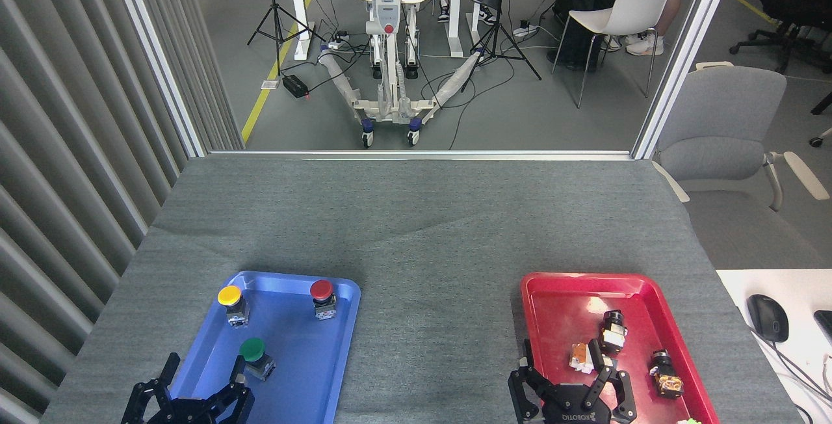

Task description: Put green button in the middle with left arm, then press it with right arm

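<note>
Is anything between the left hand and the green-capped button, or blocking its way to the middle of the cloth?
Nothing visible. The left hand sits open just beside the green-capped button; only the blue plastic tray's low rim separates it from the bare grey cloth.

1. Blue tray (325,378): holds a yellow-capped button (233,304) at rear left and a red-capped button (323,298) at rear right.
2. Red tray (559,310): holds several small black and orange components (664,372).
3. Grey office chair (725,131): beside the table, right.
4. White chair (627,11): background floor.
5. Computer mouse (767,317): white desk, right.
</note>
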